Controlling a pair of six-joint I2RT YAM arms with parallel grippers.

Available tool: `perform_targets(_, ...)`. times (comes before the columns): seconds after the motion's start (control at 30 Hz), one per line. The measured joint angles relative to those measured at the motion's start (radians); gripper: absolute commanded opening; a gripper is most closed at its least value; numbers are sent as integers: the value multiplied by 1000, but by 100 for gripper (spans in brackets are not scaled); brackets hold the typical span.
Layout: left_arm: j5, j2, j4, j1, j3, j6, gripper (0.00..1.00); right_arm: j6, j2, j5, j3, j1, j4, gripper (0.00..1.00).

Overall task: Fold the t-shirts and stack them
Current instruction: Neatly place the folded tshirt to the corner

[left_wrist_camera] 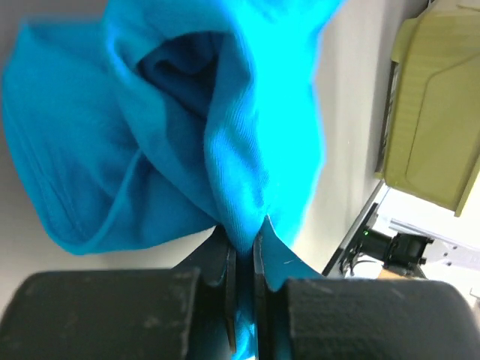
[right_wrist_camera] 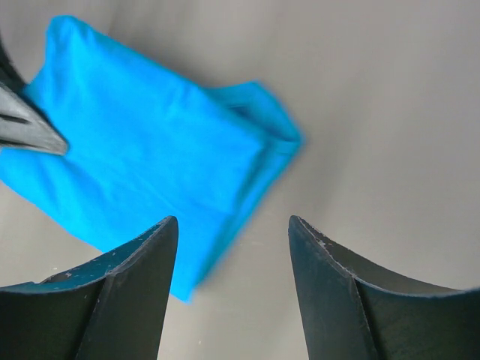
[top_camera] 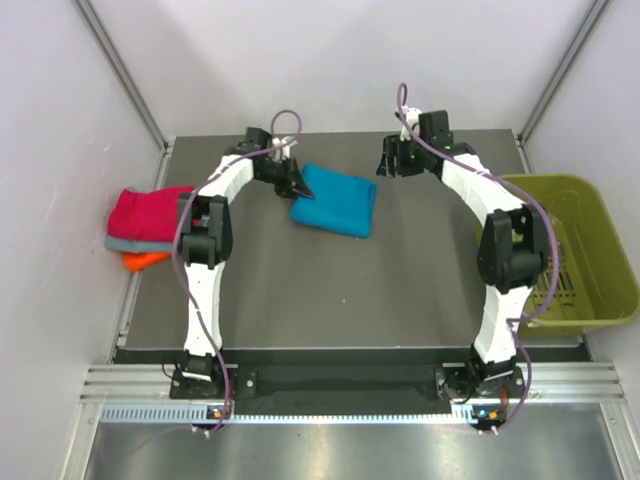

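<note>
The folded teal-blue t-shirt (top_camera: 337,200) lies at the back middle of the table. My left gripper (top_camera: 297,190) is shut on its left edge; in the left wrist view the cloth (left_wrist_camera: 187,135) is pinched between the jaws of that gripper (left_wrist_camera: 244,229). My right gripper (top_camera: 386,160) is open and empty, just right of the shirt; in the right wrist view the shirt (right_wrist_camera: 142,142) lies beyond that gripper (right_wrist_camera: 232,225). A stack of folded shirts sits at the left edge: magenta-red (top_camera: 148,210) on top, grey (top_camera: 125,243) under it, orange (top_camera: 146,260) at the bottom.
An olive-green plastic bin (top_camera: 575,250) stands off the table's right edge, also seen in the left wrist view (left_wrist_camera: 435,105). The dark table (top_camera: 340,290) is walled by white panels at the back and sides.
</note>
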State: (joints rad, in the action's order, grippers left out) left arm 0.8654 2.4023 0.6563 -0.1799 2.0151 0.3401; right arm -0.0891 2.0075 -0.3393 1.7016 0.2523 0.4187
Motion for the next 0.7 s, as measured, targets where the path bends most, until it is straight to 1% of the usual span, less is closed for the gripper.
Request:
perform_targets(0.17,-39,-138,121,82,-19,-96,0,35,-113,24,-36,-2,-5,61)
perform_targets(0.3,-115,-228,224,137,-24,-190,0,53,-157,33,-68,-6,3,61)
perform_targets(0.4,-173,-271,296,156,-26,-264,0,61,-183,35,-101,-8,6,61)
perform_targets(0.57,-249,-368,375,192,-103,-345,0,60,-229,20,-142,-19,30,61)
perform_targets(0.7,-339,-476,428,236,-163,-411,0,44,-247,-4,-144,-33,33,61)
